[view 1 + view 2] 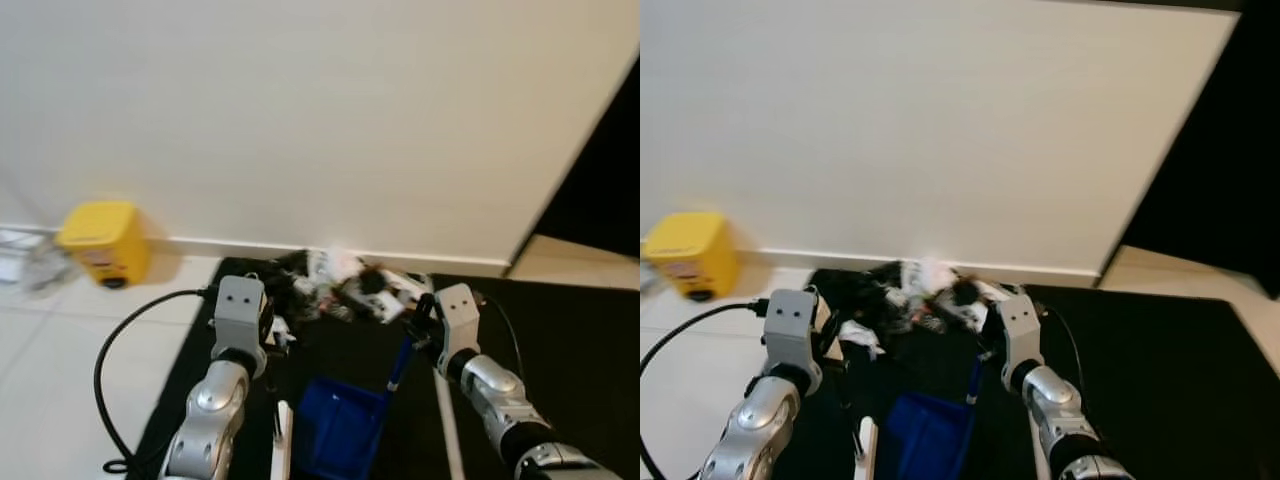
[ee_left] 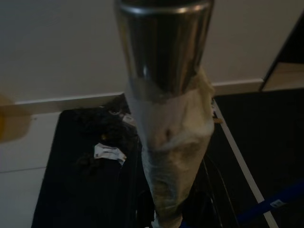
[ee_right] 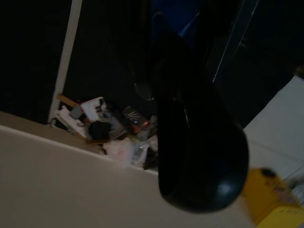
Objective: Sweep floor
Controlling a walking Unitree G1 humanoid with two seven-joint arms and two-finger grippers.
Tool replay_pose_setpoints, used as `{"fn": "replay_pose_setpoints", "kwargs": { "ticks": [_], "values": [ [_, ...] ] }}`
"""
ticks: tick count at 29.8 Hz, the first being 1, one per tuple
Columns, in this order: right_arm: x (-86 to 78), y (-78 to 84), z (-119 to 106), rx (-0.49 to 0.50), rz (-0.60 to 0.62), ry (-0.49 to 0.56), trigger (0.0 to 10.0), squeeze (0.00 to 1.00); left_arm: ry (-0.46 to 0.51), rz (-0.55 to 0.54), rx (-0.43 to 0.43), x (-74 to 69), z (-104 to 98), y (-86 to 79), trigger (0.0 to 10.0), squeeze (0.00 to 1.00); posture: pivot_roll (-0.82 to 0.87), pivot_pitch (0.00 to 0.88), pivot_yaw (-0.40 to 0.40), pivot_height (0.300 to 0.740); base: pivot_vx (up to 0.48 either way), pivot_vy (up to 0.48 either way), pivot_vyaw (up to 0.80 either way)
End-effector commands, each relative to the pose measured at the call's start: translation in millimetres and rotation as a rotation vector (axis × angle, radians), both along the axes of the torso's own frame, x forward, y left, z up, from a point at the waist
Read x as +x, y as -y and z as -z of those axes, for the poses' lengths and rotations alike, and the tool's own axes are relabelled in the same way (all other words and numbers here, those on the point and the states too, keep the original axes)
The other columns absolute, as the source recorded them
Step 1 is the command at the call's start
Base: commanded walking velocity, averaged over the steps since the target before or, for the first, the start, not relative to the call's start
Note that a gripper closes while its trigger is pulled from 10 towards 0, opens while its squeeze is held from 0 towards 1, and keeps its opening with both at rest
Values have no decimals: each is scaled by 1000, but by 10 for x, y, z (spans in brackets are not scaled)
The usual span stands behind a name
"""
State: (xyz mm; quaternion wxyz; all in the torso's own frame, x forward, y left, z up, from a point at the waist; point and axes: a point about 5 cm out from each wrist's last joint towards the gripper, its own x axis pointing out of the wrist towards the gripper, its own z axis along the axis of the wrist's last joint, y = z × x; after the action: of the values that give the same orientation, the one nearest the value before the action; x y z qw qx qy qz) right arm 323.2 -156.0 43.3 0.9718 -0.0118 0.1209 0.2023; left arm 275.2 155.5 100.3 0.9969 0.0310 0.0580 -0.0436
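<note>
Against the foot of a pale wall (image 1: 330, 120), a heap of rubbish (image 1: 335, 283) is piled on a black mat (image 1: 560, 330): crumpled paper, dark scraps and small white and red bits are seen pressed close to the skirting board. Just in front of the heap, a blue dustpan (image 1: 340, 425) is set on the mat, and its blue handle (image 1: 398, 365) is angled up toward the right gripper (image 1: 420, 322). That gripper is held at the near right edge of the heap, and its dark fingers appear to be closed around the top of the blue handle, though the grip itself is too dark and blurred to be judged with certainty. The left gripper (image 1: 270, 330) is raised at the left side of the heap; in the left wrist view a metal pole (image 2: 164, 42) with a pale wrapped section below it is seen running straight down between the fingers, so the pole is taken to be clasped. A white strip (image 1: 283, 440) is seen beside the dustpan. On the white tiled floor (image 1: 60, 360) to the left, a yellow bin (image 1: 103, 242) is stood by the wall, well apart from the mat, and a black cable (image 1: 105, 370) is looped from the left arm over the tiles.
</note>
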Motion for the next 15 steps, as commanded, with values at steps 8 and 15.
{"fn": "replay_pose_setpoints", "kwargs": {
  "ticks": [8, 15],
  "values": [
    [9, -31, -23, 11, -16, 15, 10000, 0, 10, -7, 13, -4, -11, -13, 10000, 0, 114, 57, -5, 740, 0, 0, 0],
    [12, -38, -31, 8, -20, 22, 10000, 0, 11, -8, 14, -2, -14, -14, 10000, 0, 114, 57, -5, 740, 0, 0, 0]
  ]
}}
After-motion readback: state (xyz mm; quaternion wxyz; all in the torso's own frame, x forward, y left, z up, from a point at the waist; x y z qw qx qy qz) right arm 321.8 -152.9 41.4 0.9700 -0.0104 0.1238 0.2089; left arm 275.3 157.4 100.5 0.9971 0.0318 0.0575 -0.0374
